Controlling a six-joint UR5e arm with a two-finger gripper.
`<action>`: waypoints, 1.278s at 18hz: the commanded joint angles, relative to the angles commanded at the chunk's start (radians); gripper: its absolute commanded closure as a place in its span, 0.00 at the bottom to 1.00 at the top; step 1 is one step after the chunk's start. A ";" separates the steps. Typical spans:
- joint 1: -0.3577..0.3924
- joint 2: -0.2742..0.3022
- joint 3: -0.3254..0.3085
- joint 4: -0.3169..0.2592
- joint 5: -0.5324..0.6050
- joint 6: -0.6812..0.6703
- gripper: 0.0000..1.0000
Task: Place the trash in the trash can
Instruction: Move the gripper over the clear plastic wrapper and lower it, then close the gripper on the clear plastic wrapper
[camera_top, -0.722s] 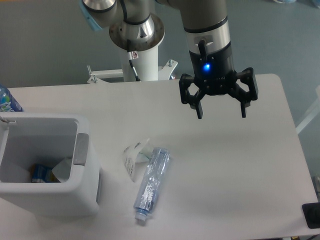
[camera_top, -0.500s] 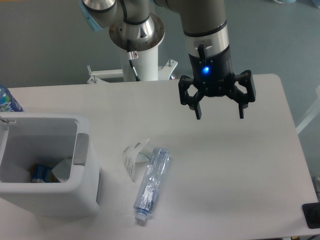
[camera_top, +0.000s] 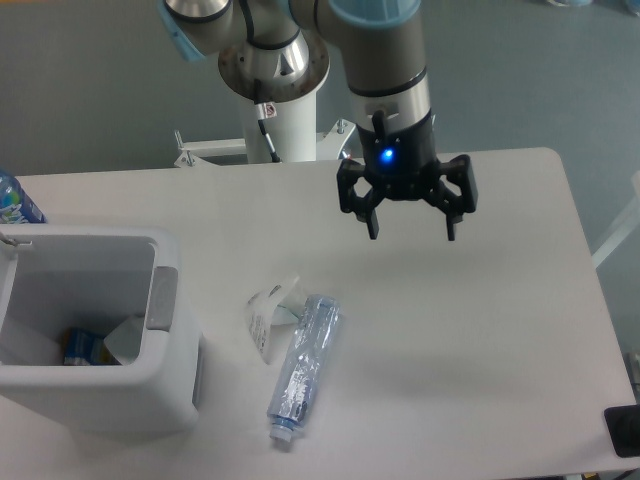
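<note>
Since the earlier pictures the tool has shifted toward the image's left and a little down the frame, and it hangs above the bench with its two fingers spread wide and nothing between them; a blue light glows on its body. The trash has not moved. The crumpled white wrapper lies on the bench below and to the image-left of the tool, well apart from it, and the crushed clear bottle lies just beside the wrapper, on the side nearer the tool, touching or nearly touching it, its bluish cap pointing toward the bottom edge of the picture. Farther to the image-left, beyond both pieces, stands the white trash can, its grey handle piece facing the wrapper; some items already lie inside it. A blue-labelled bottle shows partly at the left edge, behind the can. The bench surface between the tool and the two pieces is bare.
</note>
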 joint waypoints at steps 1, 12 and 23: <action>-0.008 0.000 -0.008 0.002 0.002 -0.005 0.00; -0.147 -0.109 -0.154 0.000 -0.014 -0.002 0.00; -0.175 -0.202 -0.169 0.005 -0.078 -0.017 0.00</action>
